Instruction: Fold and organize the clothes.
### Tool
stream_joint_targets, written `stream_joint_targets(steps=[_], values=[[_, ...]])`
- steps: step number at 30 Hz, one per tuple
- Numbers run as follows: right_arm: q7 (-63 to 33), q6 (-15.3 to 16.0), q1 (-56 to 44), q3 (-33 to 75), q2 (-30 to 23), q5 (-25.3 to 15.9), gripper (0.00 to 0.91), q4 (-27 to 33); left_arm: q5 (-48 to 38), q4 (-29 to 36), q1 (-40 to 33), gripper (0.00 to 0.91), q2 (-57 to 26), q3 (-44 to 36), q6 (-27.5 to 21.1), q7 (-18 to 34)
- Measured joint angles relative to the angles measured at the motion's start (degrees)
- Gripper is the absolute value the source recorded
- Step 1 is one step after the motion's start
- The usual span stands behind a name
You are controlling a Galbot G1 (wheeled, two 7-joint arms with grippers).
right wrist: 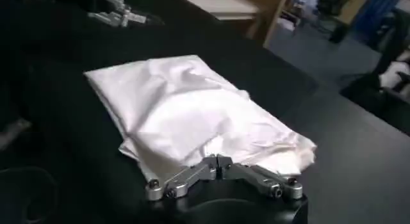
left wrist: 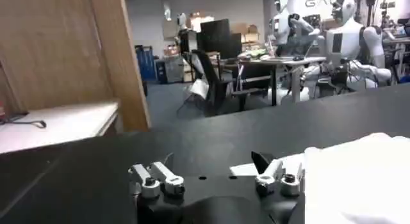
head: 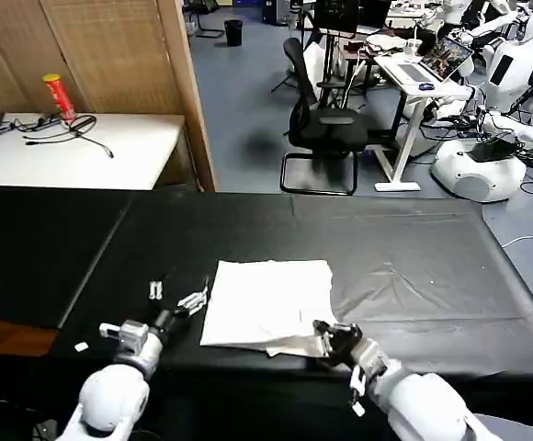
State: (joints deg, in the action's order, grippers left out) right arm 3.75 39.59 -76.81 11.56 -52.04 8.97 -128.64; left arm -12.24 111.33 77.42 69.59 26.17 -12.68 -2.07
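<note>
**Folded white T-shirt between two hands on black surface**

At far left, a white side table with a red can and loose cables, well apart from the work. Nearer, on the black surface, the left hand just beside the left edge of the T-shirt — fingers spread wide apart, empty, one tip close to the cloth's border, whether touching cannot be told. At centre, the T-shirt folded into a rough rectangle, plain white side up, lying near the front edge of the surface, with creases across its right half and a loose layer poking out at the near corner. At that near right corner, the right hand — fingers closed together, pinching the hem of the shirt. Beyond, to the right, a black office chair and a white desk on the blue floor.
</note>
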Motion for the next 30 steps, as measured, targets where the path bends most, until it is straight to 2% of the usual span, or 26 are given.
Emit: stream_joint_targets(steps=[1, 2, 5, 10, 16, 24, 30], values=[[-0.4, 0.6, -1.0, 0.7, -0.3, 0.0, 0.166, -0.4, 0.0, -0.2, 0.0, 0.878, 0.1, 0.0, 0.2, 0.0], [-0.6, 1.2, -2.2, 1.4, -0.7, 0.0, 0.878, -1.0, -0.1, -0.4, 0.0, 0.878, 0.3, 0.0, 0.4, 0.0], [-0.8, 2.6, -5.7, 3.4, -1.5, 0.1, 0.878, -2.5, -0.7, -0.9, 0.1, 0.878, 0.6, 0.0, 0.6, 0.0], [-3.4, 2.6, -11.3, 6.2, -2.8, 1.3, 0.878, -5.5, -2.3, -1.3, 0.5, 0.878, 1.6, 0.2, 0.7, 0.0], [-7.6, 2.6, -14.8, 10.3, -5.2, 9.2, 0.878, -8.1, -7.2, -0.7, 1.8, 0.878, 4.1, 0.9, 0.2, 0.6], [-8.1, 0.1, -13.1, 18.8, -7.4, 21.7, 0.878, -8.2, -11.7, -1.3, 3.6, 0.878, 9.1, 0.3, -0.1, 1.1], [-8.1, -0.1, -10.3, 23.0, -7.1, 24.8, 0.878, -7.6, -13.6, -1.4, 4.4, 0.878, 11.7, -0.9, -0.7, 0.9]])
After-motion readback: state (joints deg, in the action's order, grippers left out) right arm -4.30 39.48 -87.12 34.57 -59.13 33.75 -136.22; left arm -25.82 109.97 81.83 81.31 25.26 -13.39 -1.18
